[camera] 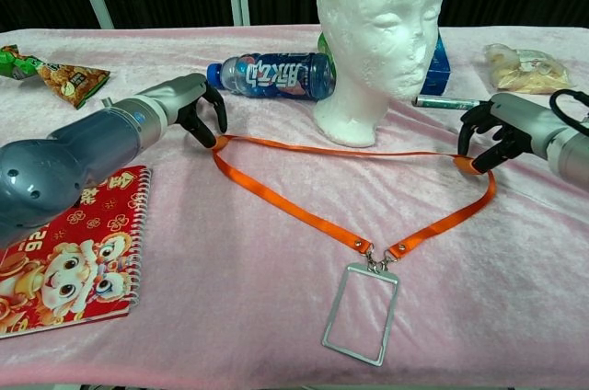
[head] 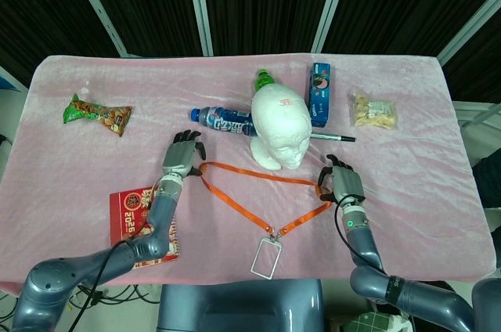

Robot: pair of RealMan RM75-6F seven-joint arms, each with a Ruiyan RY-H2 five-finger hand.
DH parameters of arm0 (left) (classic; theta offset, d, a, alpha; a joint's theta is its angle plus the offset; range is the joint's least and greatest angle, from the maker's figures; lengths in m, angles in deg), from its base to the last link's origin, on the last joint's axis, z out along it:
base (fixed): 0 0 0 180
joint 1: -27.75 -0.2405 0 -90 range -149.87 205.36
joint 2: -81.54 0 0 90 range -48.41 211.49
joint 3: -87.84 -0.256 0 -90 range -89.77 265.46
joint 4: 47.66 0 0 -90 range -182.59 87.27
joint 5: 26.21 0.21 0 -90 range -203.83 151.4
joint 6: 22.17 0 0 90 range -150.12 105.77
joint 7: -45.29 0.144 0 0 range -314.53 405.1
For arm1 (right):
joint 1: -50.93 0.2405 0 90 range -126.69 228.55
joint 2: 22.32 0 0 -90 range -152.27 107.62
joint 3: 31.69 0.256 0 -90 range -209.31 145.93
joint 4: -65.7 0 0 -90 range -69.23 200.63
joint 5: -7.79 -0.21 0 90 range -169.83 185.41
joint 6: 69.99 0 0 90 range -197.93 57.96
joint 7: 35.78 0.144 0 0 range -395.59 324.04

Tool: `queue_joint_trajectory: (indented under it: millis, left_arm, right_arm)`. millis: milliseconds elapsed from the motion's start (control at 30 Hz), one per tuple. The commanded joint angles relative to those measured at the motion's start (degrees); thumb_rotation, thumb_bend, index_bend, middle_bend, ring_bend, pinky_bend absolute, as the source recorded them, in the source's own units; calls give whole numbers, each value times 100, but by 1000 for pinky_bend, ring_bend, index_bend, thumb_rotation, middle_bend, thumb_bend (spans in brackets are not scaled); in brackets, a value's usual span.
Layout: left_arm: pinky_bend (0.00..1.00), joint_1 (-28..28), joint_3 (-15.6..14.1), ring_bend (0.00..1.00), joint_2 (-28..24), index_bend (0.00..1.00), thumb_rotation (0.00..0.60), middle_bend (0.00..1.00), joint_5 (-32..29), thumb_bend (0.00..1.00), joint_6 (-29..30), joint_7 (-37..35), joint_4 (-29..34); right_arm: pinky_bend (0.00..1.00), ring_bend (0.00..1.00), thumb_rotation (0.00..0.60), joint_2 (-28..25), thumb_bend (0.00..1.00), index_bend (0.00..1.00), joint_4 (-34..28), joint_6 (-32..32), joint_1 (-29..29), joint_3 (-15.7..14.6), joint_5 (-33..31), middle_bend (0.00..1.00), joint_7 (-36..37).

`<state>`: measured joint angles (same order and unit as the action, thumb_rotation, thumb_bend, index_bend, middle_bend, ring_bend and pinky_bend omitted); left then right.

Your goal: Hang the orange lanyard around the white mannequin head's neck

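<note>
Left robot hand [camera: 189,107] and right robot hand [camera: 502,125] each pinching the orange lanyard [camera: 304,211] (strap taut), before white mannequin head [camera: 377,31]

The head view looks steeply down from above the robot's near edge, taking in the whole pink surface [head: 407,97] out to the dark far backdrop. The chest view sits low and close, facing down at a slant across the surface [camera: 230,298] toward the far side. Both share the mannequin head [head: 279,127] [camera: 379,31] and the middle of the cloth.
</note>
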<state>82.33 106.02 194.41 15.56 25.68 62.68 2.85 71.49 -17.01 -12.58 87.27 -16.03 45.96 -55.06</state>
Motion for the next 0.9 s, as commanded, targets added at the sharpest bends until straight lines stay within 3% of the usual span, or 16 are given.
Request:
queue_joint_trajectory:
  millis: [33, 233, 433, 700, 900]
  left_arm:
    - [0, 2, -14, 0, 37, 551, 600, 124, 41, 333, -8, 41, -32]
    - [0, -3, 34, 0, 118, 574, 600, 128, 129, 334, 26, 41, -56]
    - [0, -13, 75, 0, 193, 617, 600, 154, 183, 422, 61, 64, -69]
    - [0, -23, 109, 0, 275, 631, 600, 158, 135, 442, 169, 332, -116]
    - [0, -115, 351, 0, 92, 626, 600, 158, 167, 449, 110, -45, 426]
  right_arm:
    - [150, 153, 600, -11, 456, 653, -2, -7, -4, 1, 7, 114, 16]
    - [150, 154, 600, -48, 455, 656, -35, -3, -14, 11, 49, 114, 66]
    - [150, 153, 600, -85, 455, 657, -106, 7, -17, 21, 98, 114, 102]
    - [150, 154, 600, -131, 456, 659, -199, 19, -28, 20, 133, 114, 136]
    - [150, 154, 600, -257, 456, 670, -423, 83, -45, 74, 222, 114, 196]
